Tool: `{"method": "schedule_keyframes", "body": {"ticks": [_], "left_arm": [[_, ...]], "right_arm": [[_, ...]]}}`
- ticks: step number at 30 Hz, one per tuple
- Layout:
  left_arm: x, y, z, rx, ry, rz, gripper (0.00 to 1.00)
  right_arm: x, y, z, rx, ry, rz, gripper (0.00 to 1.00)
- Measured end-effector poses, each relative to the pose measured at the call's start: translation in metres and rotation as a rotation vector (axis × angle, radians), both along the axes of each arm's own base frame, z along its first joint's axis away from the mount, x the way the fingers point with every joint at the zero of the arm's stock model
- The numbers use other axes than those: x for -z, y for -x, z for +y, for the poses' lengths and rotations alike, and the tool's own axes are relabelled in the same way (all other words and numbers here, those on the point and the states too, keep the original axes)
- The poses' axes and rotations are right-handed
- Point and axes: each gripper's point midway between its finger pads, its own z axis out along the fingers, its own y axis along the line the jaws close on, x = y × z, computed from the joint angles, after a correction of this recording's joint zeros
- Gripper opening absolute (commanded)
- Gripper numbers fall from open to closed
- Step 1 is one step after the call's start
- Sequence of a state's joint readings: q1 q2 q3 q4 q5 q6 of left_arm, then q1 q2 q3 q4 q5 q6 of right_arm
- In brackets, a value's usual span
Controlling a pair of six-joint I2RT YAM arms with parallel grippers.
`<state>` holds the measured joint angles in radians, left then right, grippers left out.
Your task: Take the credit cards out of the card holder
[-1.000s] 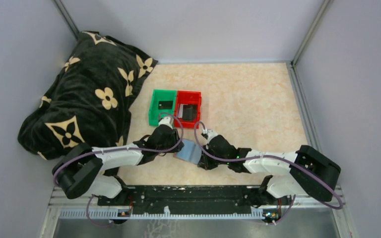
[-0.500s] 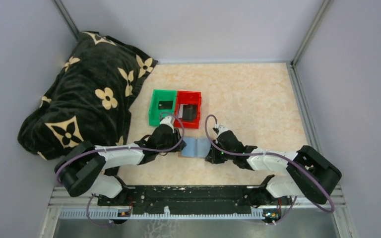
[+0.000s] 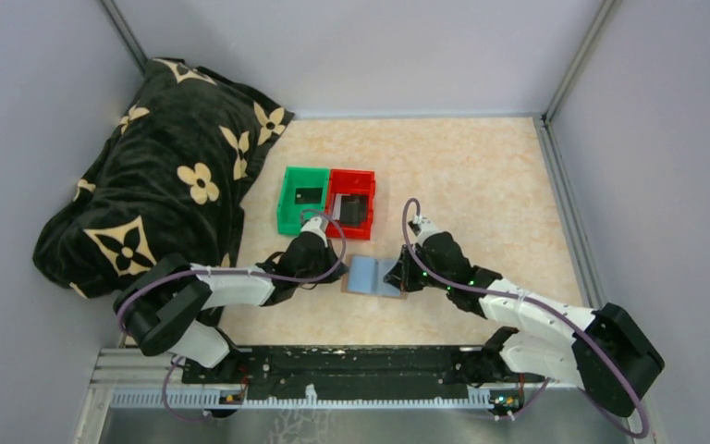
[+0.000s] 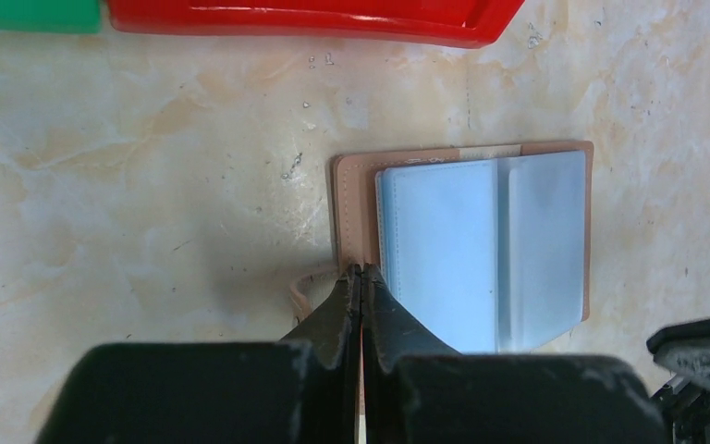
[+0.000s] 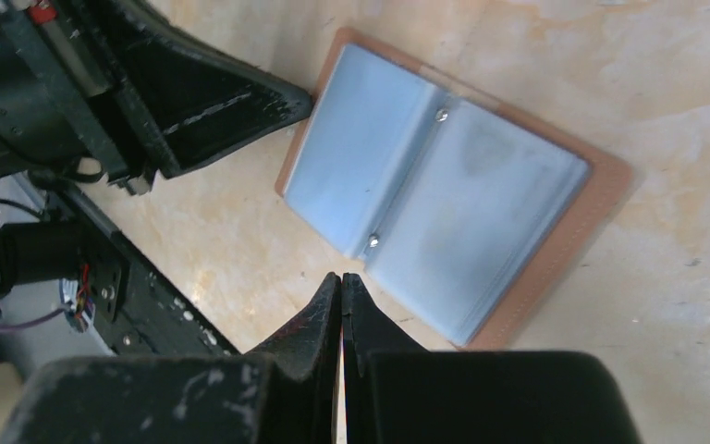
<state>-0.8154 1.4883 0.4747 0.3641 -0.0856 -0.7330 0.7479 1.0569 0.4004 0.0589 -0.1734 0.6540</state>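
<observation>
The card holder (image 3: pixel 374 276) lies open and flat on the table, pale blue pockets up and a tan border around them (image 4: pixel 481 250) (image 5: pixel 434 185). No card shows in its pockets. Dark credit cards lie in the green bin (image 3: pixel 308 195) and the red bin (image 3: pixel 351 209). My left gripper (image 3: pixel 336 276) (image 4: pixel 361 270) is shut, its tips touching the holder's left edge by a small tan strap loop. On the holder's right side my right gripper (image 3: pixel 399 276) (image 5: pixel 341 276) is shut with nothing in it, its tips above the right pocket.
The green bin (image 3: pixel 287 199) and the red bin (image 3: pixel 373 199) stand side by side just beyond the holder; their near walls show in the left wrist view (image 4: pixel 305 18). A black flowered blanket (image 3: pixel 157 176) fills the left of the enclosure. Grey walls close in three sides.
The card holder, askew between the grippers a second ago, now lies straighter. The left gripper has shut. The right arm has swung right and away from me.
</observation>
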Motion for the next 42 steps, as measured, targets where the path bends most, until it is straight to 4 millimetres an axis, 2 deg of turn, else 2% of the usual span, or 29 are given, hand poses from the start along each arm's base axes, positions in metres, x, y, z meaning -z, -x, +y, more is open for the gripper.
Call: {"method": "schedule_keyframes", "body": {"ticks": [2, 5, 7, 23, 42], "left_arm": [[0.000, 0.000, -0.001, 0.003, 0.005, -0.001, 0.00], [0.000, 0.000, -0.002, 0.003, 0.006, -0.001, 0.00], [0.000, 0.000, -0.002, 0.002, 0.008, 0.000, 0.00], [0.000, 0.000, -0.002, -0.001, 0.015, 0.005, 0.00], [0.000, 0.000, -0.003, 0.003, 0.021, 0.005, 0.00]], "right_arm": [[0.000, -0.007, -0.006, 0.031, 0.000, 0.000, 0.04], [0.005, -0.018, -0.017, 0.090, 0.017, 0.018, 0.26], [0.010, -0.023, -0.023, 0.126, 0.031, 0.032, 0.30], [0.049, -0.015, -0.036, 0.160, 0.083, 0.106, 0.30], [0.047, -0.014, -0.028, 0.135, 0.040, 0.114, 0.28]]}}
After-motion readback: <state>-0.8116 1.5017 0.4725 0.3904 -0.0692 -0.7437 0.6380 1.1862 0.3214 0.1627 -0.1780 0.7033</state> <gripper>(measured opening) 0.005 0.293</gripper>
